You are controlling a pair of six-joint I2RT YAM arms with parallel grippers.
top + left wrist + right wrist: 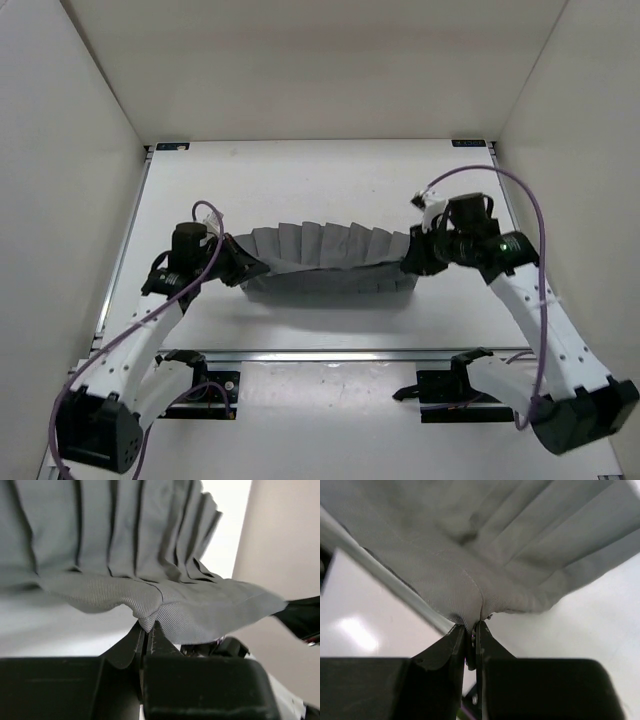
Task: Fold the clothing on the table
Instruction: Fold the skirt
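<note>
- Step in hand (judgement): the fold is under way. Both arms hold one long edge of the clothing (330, 262) raised, and the rest of the garment hangs loose beneath it, off the table.
- Left gripper (243, 268): clenched on the left end of the raised edge. The left wrist view shows the jaws closed, with a pinch of grey hem between the tips.
- Right gripper (413, 258): clenched on the right end of the same edge. The right wrist view shows the jaws closed on a fold of fabric at a seam.
- Position of the clothing: above the worktop (320, 180), roughly midway between the left and right edges and between the far and near edges. It spans the gap between the two grippers, with its pleats fanning across its width.
- Relation to the grippers: the fabric touches both grippers at its outer ends. The raised edge sags slightly between them.
- Next move (judgement): carry both ends together across the worktop at matched height and speed, keeping the span taut. Lower the edge onto the opposite edge before releasing.
- Risk (judgement): uneven travel skews the fold or bunches the pleats.
</note>
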